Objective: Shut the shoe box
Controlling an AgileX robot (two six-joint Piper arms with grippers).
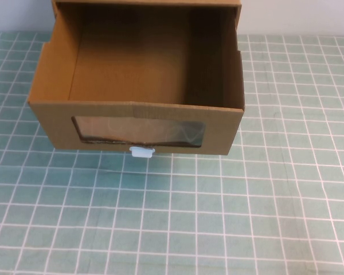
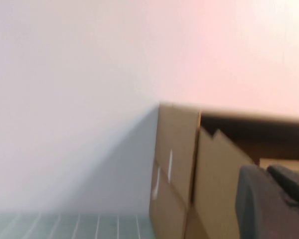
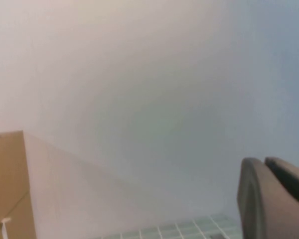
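The shoe box (image 1: 57, 123) is a brown cardboard drawer pulled out toward me from its outer sleeve (image 1: 149, 3) at the back. Its front panel has a clear window (image 1: 139, 133) with a small white pull tab (image 1: 142, 151) below it. The drawer is empty inside. Neither gripper shows in the high view. In the left wrist view my left gripper (image 2: 264, 170) is shut and empty, out in front of the box, well short of it. In the right wrist view my right gripper (image 3: 264, 160) is shut and empty, with a corner of the box (image 3: 7, 184) far off.
The box stands on a green mat with a white grid (image 1: 218, 217), which spreads in front of the box and to both sides. A plain white wall (image 3: 139, 74) rises behind the table.
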